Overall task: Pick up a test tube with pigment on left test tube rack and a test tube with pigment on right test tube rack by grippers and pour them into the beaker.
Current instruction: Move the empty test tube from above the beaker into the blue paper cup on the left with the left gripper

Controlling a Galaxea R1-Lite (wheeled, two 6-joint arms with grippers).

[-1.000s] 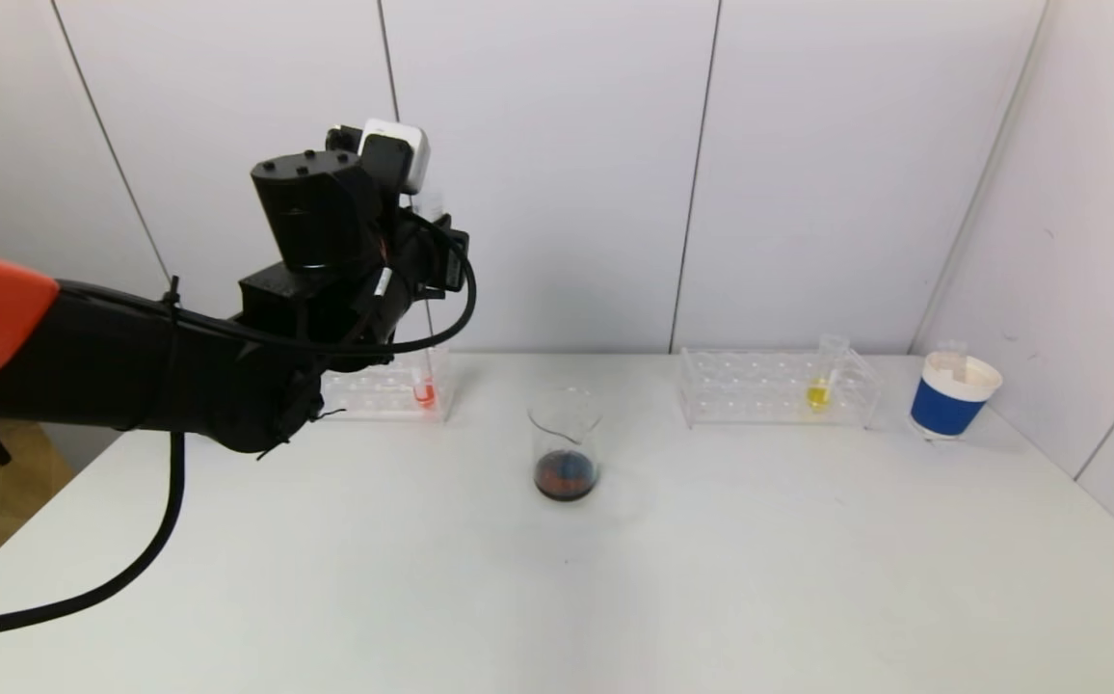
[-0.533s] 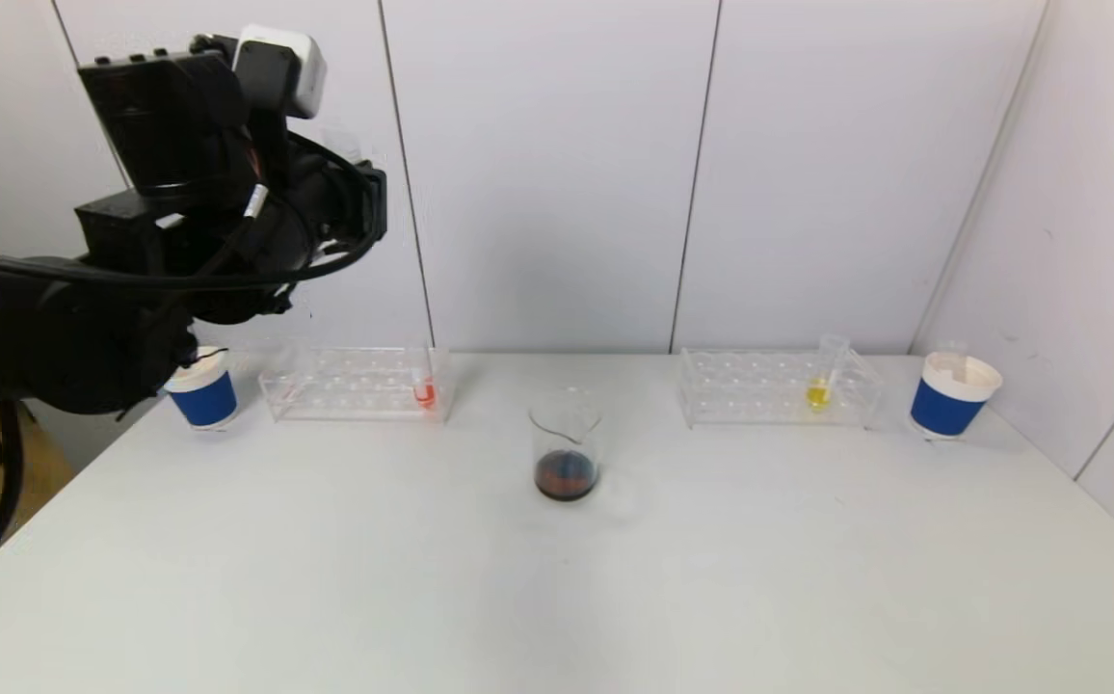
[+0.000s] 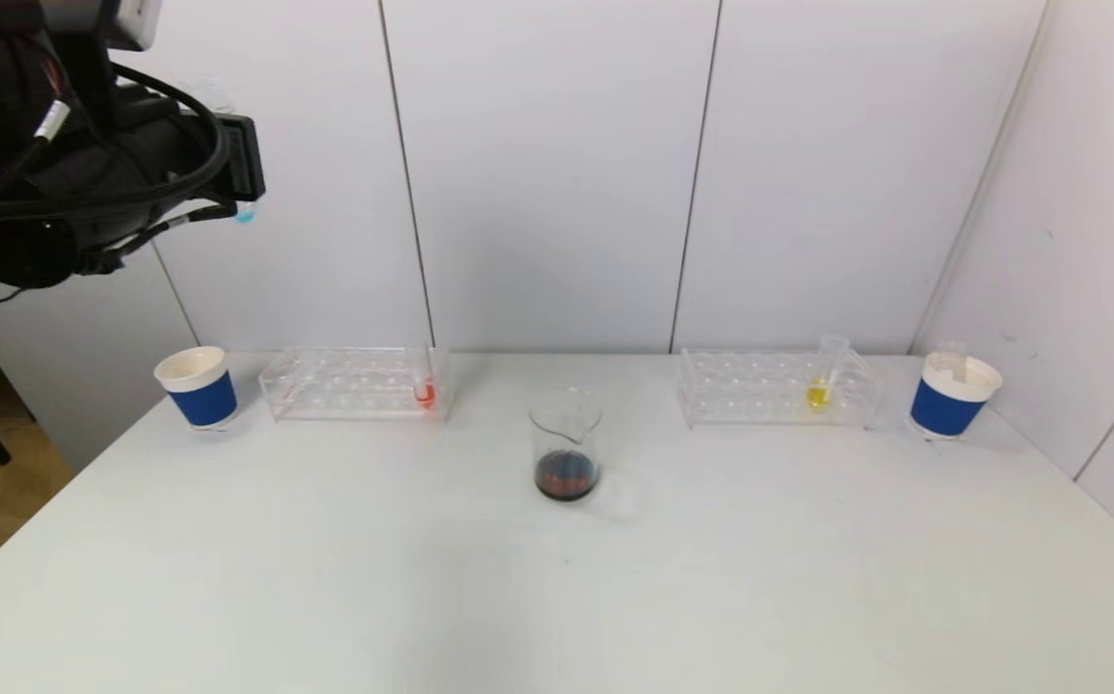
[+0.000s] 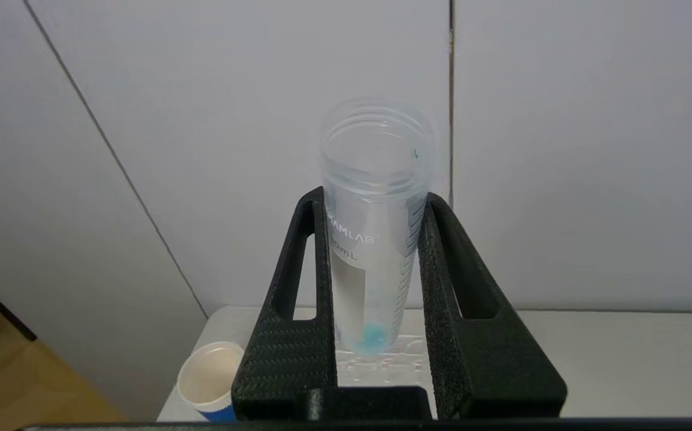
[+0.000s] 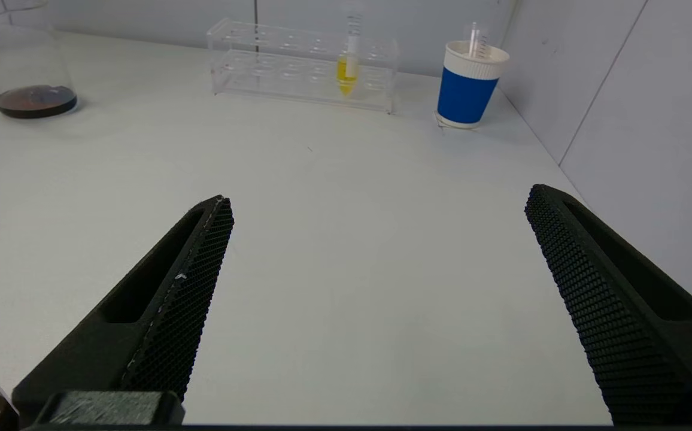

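head view: left claw (image 3: 241, 198) is high above the tabletop's (image 3: 326, 578) left end, pinching a tube with a blue tip (image 3: 246, 214). one beaker (image 3: 566, 445) with dark liquid stands in the middle. two clear racks: left rack (image 3: 355, 384) holds one red tube (image 3: 424, 386), right rack (image 3: 777, 387) holds one yellow tube (image 3: 822, 376). two blue paper cups, left cup (image 3: 197, 387) and right cup (image 3: 950, 395), one beyond each rack's outer end.
left wrist view: both fingers (image 4: 451, 281) press the held tube's sides below its open threaded rim; only a blue trace sits at the bottom. it looks like light, smooth, thin plastic, so likely slippery and crushable; a mid-body grip suits it.
right wrist view: right claw (image 5: 376, 233) is spread wide, empty, low over the tabletop, well short of the yellow tube; best taken below the rim, above the rack.
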